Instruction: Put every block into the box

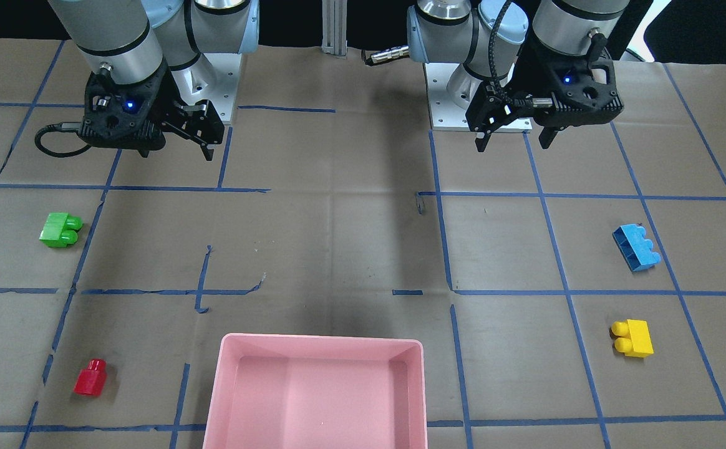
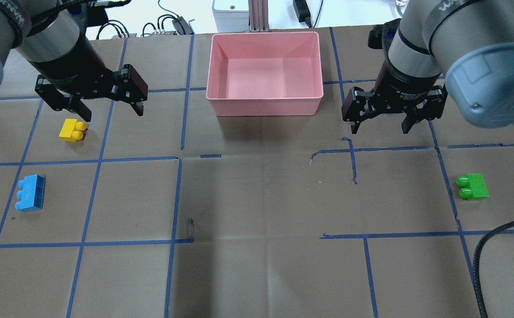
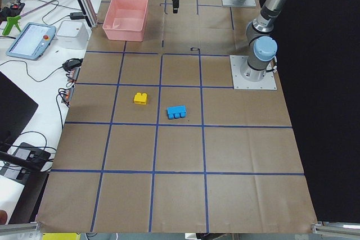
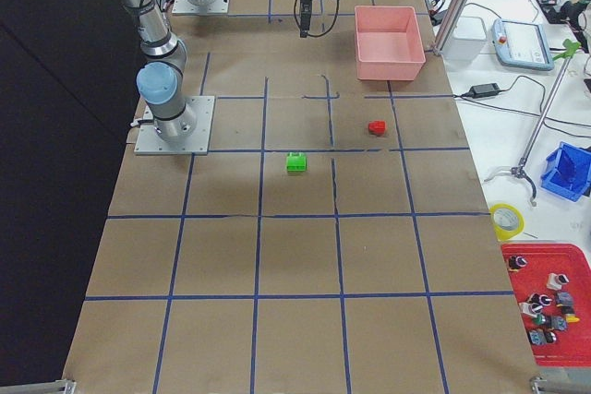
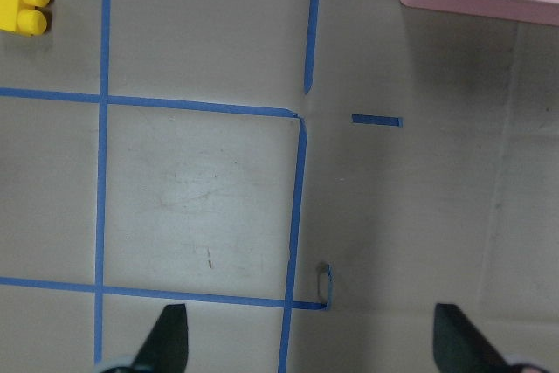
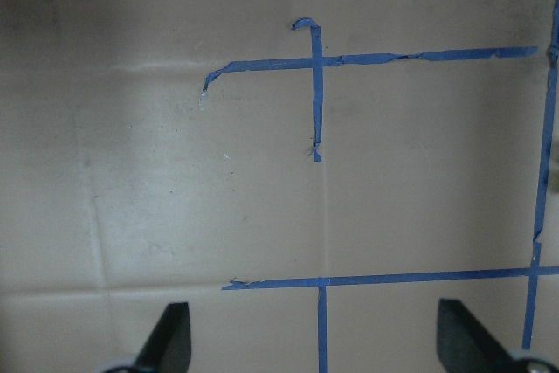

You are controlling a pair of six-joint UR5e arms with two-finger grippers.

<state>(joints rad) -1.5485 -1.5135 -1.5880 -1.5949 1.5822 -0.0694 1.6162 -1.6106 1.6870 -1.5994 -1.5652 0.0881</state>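
The pink box (image 2: 266, 34) is empty at the table's far middle; its rim also shows in the front view (image 1: 322, 340). The yellow block (image 2: 72, 130) and blue block (image 2: 29, 193) lie on my left side. The green block (image 2: 473, 186) lies on my right. The red block (image 1: 91, 377) lies right of the box and is hidden in the overhead view. My left gripper (image 2: 112, 112) is open and empty, above the paper well right of the blue block. My right gripper (image 2: 379, 130) is open and empty, right of the box.
Brown paper with a blue tape grid (image 2: 179, 198) covers the table. A black cable (image 2: 486, 251) hangs at the overhead view's right edge. Devices and cables (image 3: 36, 40) lie beyond the far edge, near the box. The arm bases (image 1: 481, 106) stand on the robot's side.
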